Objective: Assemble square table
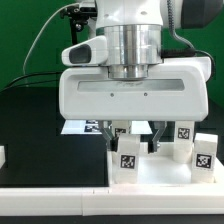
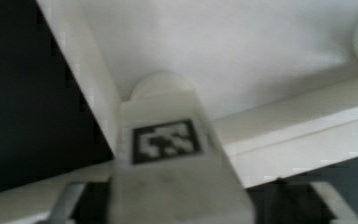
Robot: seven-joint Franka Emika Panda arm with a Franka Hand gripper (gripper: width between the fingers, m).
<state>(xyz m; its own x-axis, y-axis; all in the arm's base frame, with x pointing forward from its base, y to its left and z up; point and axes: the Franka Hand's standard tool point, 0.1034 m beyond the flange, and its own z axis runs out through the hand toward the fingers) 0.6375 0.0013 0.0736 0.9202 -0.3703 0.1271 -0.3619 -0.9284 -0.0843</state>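
The gripper point(image 2: 176, 195) straddles a tagged white leg point(image 2: 163, 140); it has not clamped yet. The leg stands by the square tabletop panel point(image 2: 247, 60) on the black bench point(image 1: 30, 120). Closing centred and square should prevent tilting.

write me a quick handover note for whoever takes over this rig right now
Pincer: low over the table parts, jaws on either side of one white tagged leg; it is not gripped yet.
Parts: the square panel lies flat under the leg; three more legs stand in front of the arm.
Done: two legs apparently fitted on the panel's right.
Left: secure this leg, attach it, then any other still loose.
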